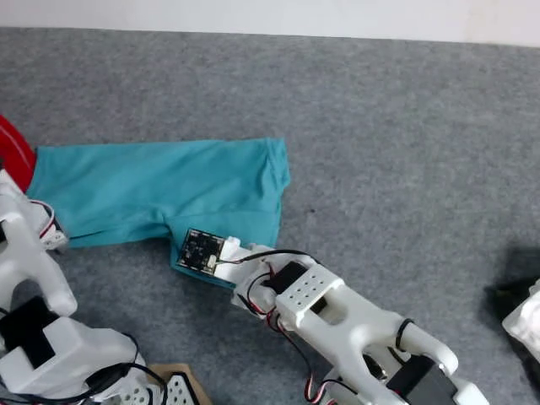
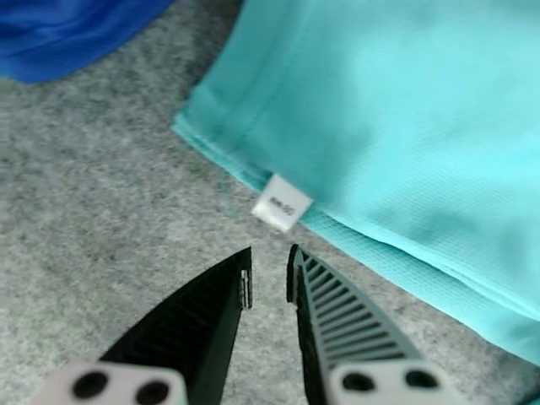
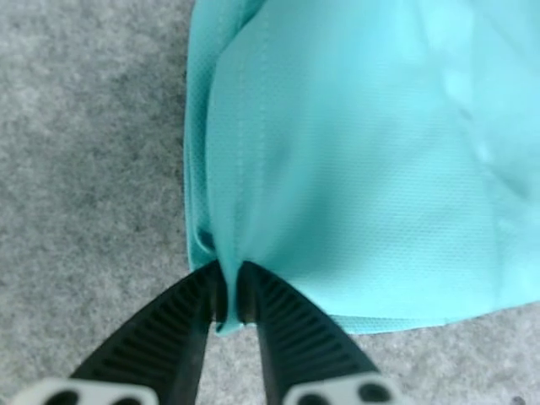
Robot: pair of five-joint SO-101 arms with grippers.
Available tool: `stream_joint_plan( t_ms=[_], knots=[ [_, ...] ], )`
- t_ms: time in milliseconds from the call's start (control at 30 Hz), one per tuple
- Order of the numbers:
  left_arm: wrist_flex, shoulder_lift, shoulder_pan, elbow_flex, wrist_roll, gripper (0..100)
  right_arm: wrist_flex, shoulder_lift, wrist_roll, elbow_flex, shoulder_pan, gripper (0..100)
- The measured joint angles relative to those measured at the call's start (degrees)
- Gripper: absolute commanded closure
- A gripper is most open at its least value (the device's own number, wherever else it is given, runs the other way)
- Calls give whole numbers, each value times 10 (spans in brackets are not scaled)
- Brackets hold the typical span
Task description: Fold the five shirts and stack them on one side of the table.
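A teal shirt (image 1: pixel 160 190) lies folded in half on the grey table (image 1: pixel 405 152), left of the middle. My right gripper (image 3: pixel 229 295) is shut on a bunched fold of the teal shirt (image 3: pixel 354 169) at its near hem; in the high view that arm's wrist (image 1: pixel 204 251) sits over the shirt's lower edge. My left gripper (image 2: pixel 270 268) hovers just off the hem of the teal shirt (image 2: pixel 396 118), near a white tag (image 2: pixel 283 207). Its fingers stand a narrow gap apart with nothing between them. A blue shirt (image 2: pixel 59 29) lies beyond that corner.
A red object (image 1: pixel 12 156) pokes in at the far left edge. A dark object (image 1: pixel 513 295) and a white object (image 1: pixel 527 319) sit at the right edge. A tan board (image 1: pixel 181 384) lies by the arm bases. Bare grey table stretches across the right half.
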Motion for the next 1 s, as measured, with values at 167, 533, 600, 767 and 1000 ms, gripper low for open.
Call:
stream_joint_plan(
  t_ms=[167,533,600,767,1000],
  knots=[
    [-4,0,1,5,0,909,0,-3,-1,-12,33,991],
    [-4,0,0,5,0,909,44,-3,-42,-160,75,991],
    [-7,0,0,5,0,909,44,-3,-42,-184,78,991],
    [-15,0,-11,5,0,909,44,71,-43,-284,111,991],
    [-22,0,-11,5,0,909,44,256,-51,-455,156,991]
  ],
)
